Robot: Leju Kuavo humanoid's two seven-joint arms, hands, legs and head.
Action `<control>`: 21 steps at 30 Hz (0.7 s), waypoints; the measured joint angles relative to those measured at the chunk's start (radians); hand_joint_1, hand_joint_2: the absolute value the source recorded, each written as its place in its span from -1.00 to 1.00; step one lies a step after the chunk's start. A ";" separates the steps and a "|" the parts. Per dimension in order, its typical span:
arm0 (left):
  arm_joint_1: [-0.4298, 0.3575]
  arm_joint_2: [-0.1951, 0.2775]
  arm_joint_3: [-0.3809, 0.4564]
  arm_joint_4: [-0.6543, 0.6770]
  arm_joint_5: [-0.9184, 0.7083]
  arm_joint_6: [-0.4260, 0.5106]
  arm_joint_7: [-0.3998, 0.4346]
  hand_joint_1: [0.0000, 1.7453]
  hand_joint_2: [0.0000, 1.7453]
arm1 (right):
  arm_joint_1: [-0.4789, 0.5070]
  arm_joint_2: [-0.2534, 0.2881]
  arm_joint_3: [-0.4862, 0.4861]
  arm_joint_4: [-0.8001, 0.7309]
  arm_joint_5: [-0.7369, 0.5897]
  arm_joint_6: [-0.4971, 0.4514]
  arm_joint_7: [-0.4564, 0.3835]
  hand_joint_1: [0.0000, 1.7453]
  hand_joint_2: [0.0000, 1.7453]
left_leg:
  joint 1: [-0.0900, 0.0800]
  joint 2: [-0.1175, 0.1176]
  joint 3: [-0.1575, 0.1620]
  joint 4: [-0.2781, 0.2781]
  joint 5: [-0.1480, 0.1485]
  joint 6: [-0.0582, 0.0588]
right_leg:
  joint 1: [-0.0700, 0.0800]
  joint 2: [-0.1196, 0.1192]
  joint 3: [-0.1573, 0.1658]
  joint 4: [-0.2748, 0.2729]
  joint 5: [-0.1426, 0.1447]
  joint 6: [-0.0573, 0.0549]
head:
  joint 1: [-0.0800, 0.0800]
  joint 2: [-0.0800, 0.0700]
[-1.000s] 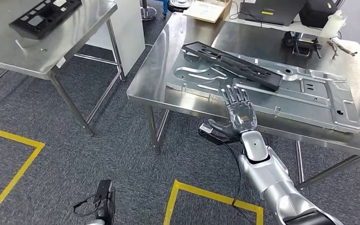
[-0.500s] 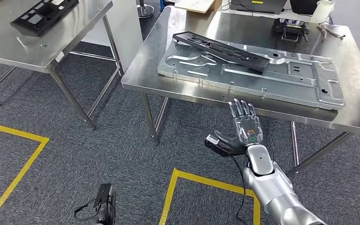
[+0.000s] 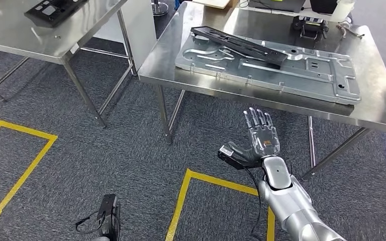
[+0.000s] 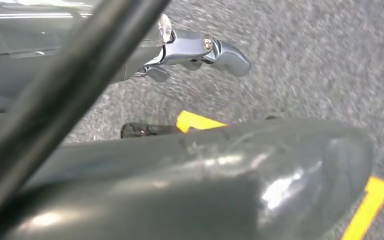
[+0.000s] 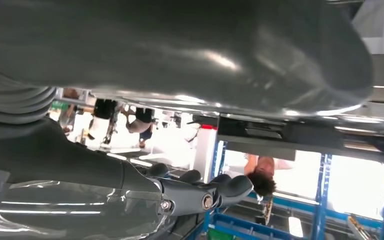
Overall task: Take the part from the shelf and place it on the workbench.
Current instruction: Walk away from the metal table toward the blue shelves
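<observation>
part [image 3: 238, 45], a long black moulded plastic strip with cut-outs, lies flat on a big stamped sheet-metal panel [image 3: 301, 75] on the brushed steel surface [image 3: 382, 100] ahead; its long axis runs aslant, one end toward the far left corner, the other toward the middle of the panel. the panel is ribbed and pressed with slots, and its near edge sits close to the surface's front rim. a second black part [image 3: 55, 7] rests on another steel surface [image 3: 40, 40] off to the left, with a gap of grey carpet [image 3: 105, 150] between the two. yellow tape lines [image 3: 216, 183] mark boxes on the floor. from the head view the right hand [image 3: 261, 140] is raised below the front rim, palm facing away, fingers [image 3: 259, 118] spread apart and holding nothing, well short of the part, with open carpet all round it.

left wrist view: the left hand [image 4: 200, 47] hangs over the carpet, its grey fingers look loosely apart with nothing in them, above a bit of yellow tape.

right wrist view: the thick grey thumb and dark fingers [image 5: 220, 187] of the right hand show spread, nothing between them; blue racking [image 5: 325, 200] and a person stand blurred behind.
</observation>
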 joint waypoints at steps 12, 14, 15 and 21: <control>0.054 0.038 -0.016 -0.010 0.114 0.009 -0.143 -1.00 -1.00 | 0.303 0.052 -0.206 -0.053 -0.350 -0.002 -0.289 -1.00 -1.00 | 0.011 0.001 -0.139 0.041 0.093 -0.056 | -0.009 -0.002 0.218 -0.075 -0.102 -0.003 | -0.001 0.000; 0.120 0.095 -0.025 -0.011 0.128 -0.060 -0.283 -1.00 -1.00 | 0.359 0.066 -0.322 0.035 -0.579 0.048 -0.437 -1.00 -1.00 | 0.017 0.000 -0.142 0.059 0.068 -0.068 | -0.007 -0.003 0.217 -0.079 -0.092 -0.024 | -0.001 0.000; 0.161 0.127 -0.026 -0.011 0.133 -0.095 -0.343 -1.00 -1.00 | 0.386 0.070 -0.396 0.101 -0.689 0.066 -0.531 -1.00 -1.00 | 0.019 -0.001 -0.153 0.095 0.030 -0.071 | -0.007 -0.003 0.215 -0.081 -0.086 -0.033 | -0.001 0.000; 0.283 0.241 -0.025 -0.011 0.120 -0.125 -0.401 -1.00 -1.00 | 0.491 0.075 -0.692 0.387 -0.848 0.188 -0.638 -1.00 -1.00 | 0.011 -0.004 -0.167 0.277 -0.085 -0.061 | 0.015 -0.002 0.174 -0.072 -0.065 -0.050 | -0.001 0.000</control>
